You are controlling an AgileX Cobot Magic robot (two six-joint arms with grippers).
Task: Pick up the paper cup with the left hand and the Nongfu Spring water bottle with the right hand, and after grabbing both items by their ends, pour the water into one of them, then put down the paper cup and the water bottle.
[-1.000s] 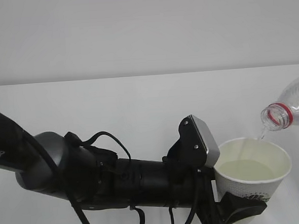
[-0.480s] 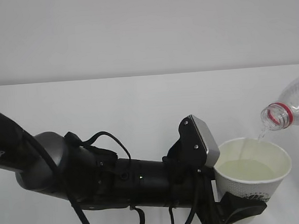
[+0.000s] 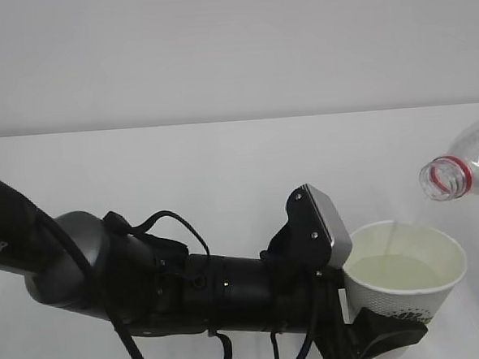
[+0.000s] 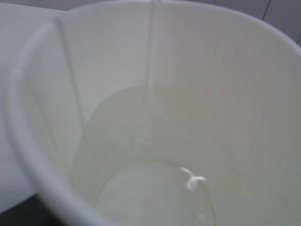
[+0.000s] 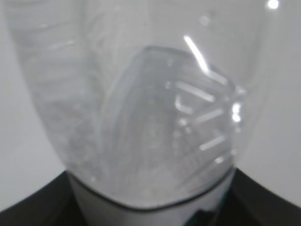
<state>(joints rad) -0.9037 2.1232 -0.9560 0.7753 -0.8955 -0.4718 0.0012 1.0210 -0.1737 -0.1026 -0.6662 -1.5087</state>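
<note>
Cups: one paper cup (image 3: 406, 279), water (image 3: 395, 271) inside, gripped low by the left gripper (image 3: 387, 333), near right.
Bottles: one water bottle (image 3: 467, 170), tilted above the cup, clasped by the right gripper, fingers unseen.
Tables: one white table (image 3: 222, 164).

The water bottle (image 3: 465, 170) hangs above-right of the paper cup (image 3: 408, 283).

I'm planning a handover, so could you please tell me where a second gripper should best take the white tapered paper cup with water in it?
Probably the upper wall of the white tapered paper cup, from its free right side: it stands upright, part-full, and the left gripper holds its base.
</note>
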